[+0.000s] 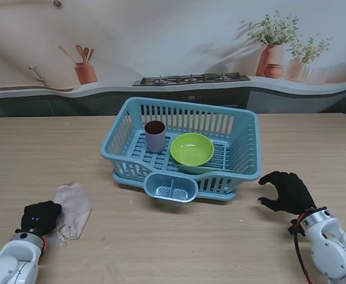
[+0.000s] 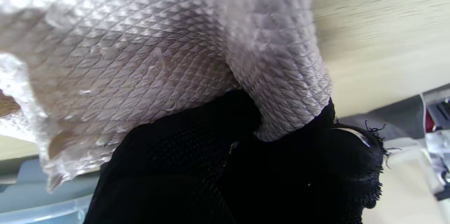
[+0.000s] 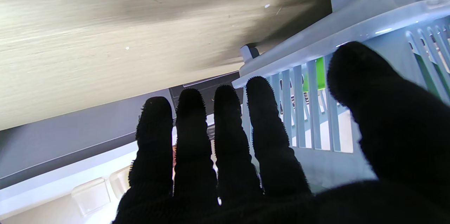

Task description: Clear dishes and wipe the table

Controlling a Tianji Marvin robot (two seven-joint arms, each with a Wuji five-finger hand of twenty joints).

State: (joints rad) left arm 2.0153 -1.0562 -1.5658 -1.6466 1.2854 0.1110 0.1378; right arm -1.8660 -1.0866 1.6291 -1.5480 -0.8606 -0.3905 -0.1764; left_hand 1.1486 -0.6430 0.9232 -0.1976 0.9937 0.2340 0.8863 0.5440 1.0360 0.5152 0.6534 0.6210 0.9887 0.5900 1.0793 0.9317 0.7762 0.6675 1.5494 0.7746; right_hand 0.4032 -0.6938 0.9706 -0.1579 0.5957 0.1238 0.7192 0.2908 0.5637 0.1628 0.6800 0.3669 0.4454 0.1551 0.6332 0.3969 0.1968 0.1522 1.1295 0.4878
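A blue dish rack (image 1: 244, 142) stands mid-table, holding a dark cup (image 1: 155, 136) and a green bowl (image 1: 192, 149). A pale quilted cloth (image 1: 73, 208) lies crumpled on the table at my near left. My left hand (image 1: 39, 216), in a black glove, is closed on the cloth's near edge. Its wrist view shows the cloth (image 2: 140, 58) draped over the black fingers (image 2: 197, 167). My right hand (image 1: 287, 192) hovers open beside the rack's right end, fingers (image 3: 225, 139) spread and holding nothing. The rack's slats (image 3: 316, 111) show just past them, with green behind.
The wooden table (image 1: 179, 248) stretches wide in front of the rack. A small utensil cup (image 1: 170, 188) hangs on the rack's near side. Behind the table runs a backdrop of a kitchen counter with pots and plants.
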